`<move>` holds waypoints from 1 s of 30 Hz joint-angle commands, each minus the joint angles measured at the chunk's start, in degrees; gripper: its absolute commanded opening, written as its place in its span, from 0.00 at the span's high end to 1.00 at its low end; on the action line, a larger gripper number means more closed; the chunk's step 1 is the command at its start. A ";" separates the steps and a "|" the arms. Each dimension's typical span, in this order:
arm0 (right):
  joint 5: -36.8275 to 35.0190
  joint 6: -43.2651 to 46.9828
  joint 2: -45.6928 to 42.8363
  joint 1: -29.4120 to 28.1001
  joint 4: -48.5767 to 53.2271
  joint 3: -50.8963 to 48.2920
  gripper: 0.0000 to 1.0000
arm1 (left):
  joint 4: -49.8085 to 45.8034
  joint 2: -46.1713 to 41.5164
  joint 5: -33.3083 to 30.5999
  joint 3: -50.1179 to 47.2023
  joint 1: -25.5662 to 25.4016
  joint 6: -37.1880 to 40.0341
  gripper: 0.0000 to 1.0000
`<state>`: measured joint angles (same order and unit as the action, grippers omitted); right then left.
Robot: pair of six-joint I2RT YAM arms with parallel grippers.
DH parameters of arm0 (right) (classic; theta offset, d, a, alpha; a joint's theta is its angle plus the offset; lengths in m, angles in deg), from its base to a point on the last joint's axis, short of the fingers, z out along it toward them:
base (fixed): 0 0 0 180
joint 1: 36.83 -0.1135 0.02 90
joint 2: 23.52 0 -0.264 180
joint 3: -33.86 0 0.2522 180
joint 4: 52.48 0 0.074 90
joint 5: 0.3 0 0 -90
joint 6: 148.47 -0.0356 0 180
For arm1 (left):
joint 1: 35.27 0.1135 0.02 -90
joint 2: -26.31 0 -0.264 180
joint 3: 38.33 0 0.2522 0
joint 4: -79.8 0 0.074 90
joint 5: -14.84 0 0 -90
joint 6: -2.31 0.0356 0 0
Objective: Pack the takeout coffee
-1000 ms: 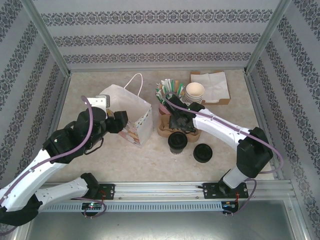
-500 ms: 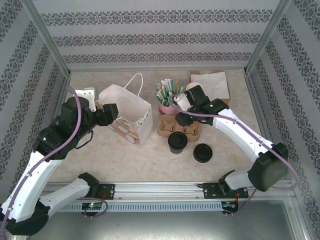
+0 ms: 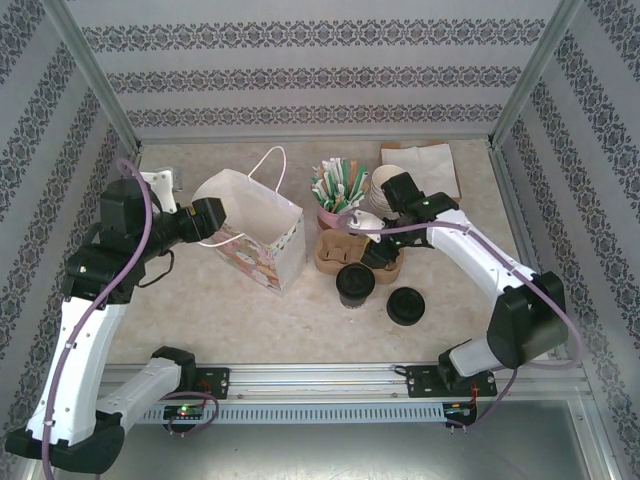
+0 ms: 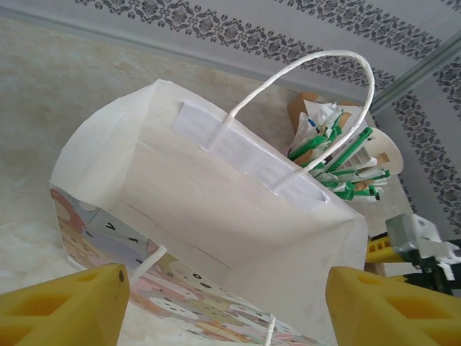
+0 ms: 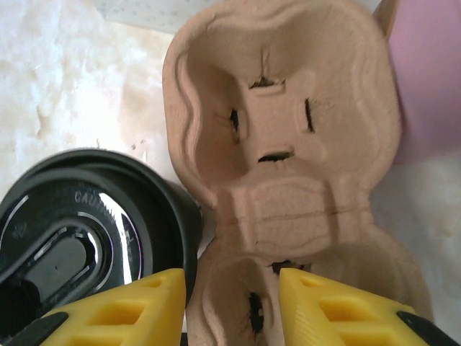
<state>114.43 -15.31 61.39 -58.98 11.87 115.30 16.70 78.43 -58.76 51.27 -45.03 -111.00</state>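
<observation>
White paper carrier bag point(image 3: 262, 258) stands upright, mouth open; left gripper point(image 3: 215, 220) spread wide at its rim, grasping nothing. Brown moulded-pulp cup carrier point(image 3: 330, 252): right gripper point(image 3: 378, 256) hovers above it, grasping nothing. Black-lidded dark takeout coffee point(image 3: 355, 283) stands just beside the carrier, outside its wells. Advised: pinch the wall firmly, keep the carrier level, avoid nudging the cup.

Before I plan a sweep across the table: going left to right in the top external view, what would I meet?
left gripper → white paper bag → takeout coffee → loose black lid
</observation>
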 commanded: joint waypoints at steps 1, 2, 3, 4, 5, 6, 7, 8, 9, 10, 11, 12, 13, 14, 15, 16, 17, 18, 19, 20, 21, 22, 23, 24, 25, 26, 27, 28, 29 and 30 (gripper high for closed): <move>6.04 6.67 1.21 1.31 3.57 2.27 0.58 | -0.74 0.34 5.88 2.44 1.82 2.18 0.26; 5.62 7.30 1.55 1.23 3.34 2.28 0.58 | -0.80 0.35 5.90 2.63 2.01 2.30 0.26; 5.35 7.91 1.94 1.32 3.18 2.28 0.58 | -0.90 0.38 5.99 2.73 2.23 2.46 0.26; 5.12 8.29 2.43 1.32 3.13 2.35 0.58 | -0.93 0.46 6.32 2.82 2.42 2.60 0.26; 5.05 8.61 2.75 1.31 3.38 2.50 0.58 | -1.00 0.65 6.41 2.92 2.53 2.70 0.26; 5.21 9.05 2.98 1.32 3.71 2.60 0.58 | -1.15 0.71 6.50 2.96 2.70 2.86 0.26; 4.99 9.67 3.01 1.23 3.41 2.26 0.58 | -1.29 0.84 6.65 3.05 2.94 2.99 0.26; 4.72 9.87 2.91 1.17 2.75 1.62 0.58 | -1.38 0.97 6.82 3.17 3.13 3.14 0.26; 4.63 10.41 2.96 1.22 2.30 1.26 0.58 | -1.25 0.81 6.88 3.12 3.38 3.11 0.26; 4.66 10.54 2.88 1.21 1.81 0.91 0.58 | -1.03 0.80 6.95 3.02 3.57 3.13 0.25; 5.11 10.78 2.98 1.32 1.41 0.87 0.58 | -0.79 0.95 7.15 2.88 3.74 3.14 0.25; 5.54 10.81 3.12 1.31 1.13 0.82 0.58 | -0.71 1.11 7.55 2.84 3.98 3.16 0.25; 5.72 11.09 3.25 1.30 0.79 0.81 0.58 | -0.72 1.28 7.92 2.83 4.19 3.15 0.25; 5.93 11.33 3.45 1.28 0.57 0.81 0.58 | -0.73 1.53 8.28 2.83 4.35 3.17 0.25; 6.10 11.65 3.81 1.32 0.32 0.92 0.58 | -0.67 1.64 8.62 2.70 4.57 3.06 0.25; 6.12 11.87 4.27 1.32 0.18 1.11 0.58 | -0.56 1.64 8.74 2.65 4.70 3.06 0.25; 6.03 11.93 4.69 1.32 0.05 1.30 0.58 | -0.49 1.66 8.82 2.59 4.86 3.03 0.25; 6.03 12.06 5.13 1.32 0.03 1.48 0.59 | -0.48 1.70 8.91 2.65 5.06 3.14 0.25; 5.87 12.01 5.36 1.32 -0.15 1.58 0.58 | -0.54 1.73 8.94 2.65 5.09 3.14 0.25; 5.69 12.03 5.69 1.32 -0.52 1.58 0.58 | -0.66 1.69 9.00 2.70 5.19 3.20 0.25; 5.48 12.10 5.93 1.30 -0.92 1.50 0.57 | -0.60 1.68 9.00 2.66 5.34 3.26 0.25; 5.29 12.06 6.18 1.30 -1.29 1.42 0.57 | -0.54 1.76 9.11 2.57 5.41 3.22 0.25; 4.84 11.89 6.30 1.32 -1.89 1.32 0.57 | -0.58 1.84 9.08 2.57 5.52 3.27 0.25; 4.63 11.71 6.33 1.32 -2.31 1.32 0.57 | -0.64 2.08 9.10 2.65 5.63 3.29 0.25; 4.55 11.69 6.34 1.36 -2.50 1.34 0.56 | -0.66 2.11 9.23 2.74 5.72 3.28 0.25; 4.41 11.57 6.34 1.38 -2.82 1.25 0.56 | -0.47 2.14 9.41 2.74 5.81 3.24 0.25; 4.24 11.41 6.33 1.41 -3.14 1.21 0.55 | -0.40 2.20 9.50 2.65 5.94 3.24 0.25; 3.95 11.42 6.27 1.40 -3.70 0.91 0.54 | -0.32 2.22 9.51 2.61 5.98 3.24 0.25; 3.43 11.48 6.20 1.37 -4.26 0.63 0.52 | -0.23 2.33 9.44 2.57 6.11 3.25 0.25; 3.07 11.58 6.15 1.34 -4.61 0.32 0.52 | -0.31 2.39 9.43 2.57 6.24 3.25 0.25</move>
<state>117.78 -4.58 67.33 -57.67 8.92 116.22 16.53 80.74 -50.17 52.93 -39.85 -109.01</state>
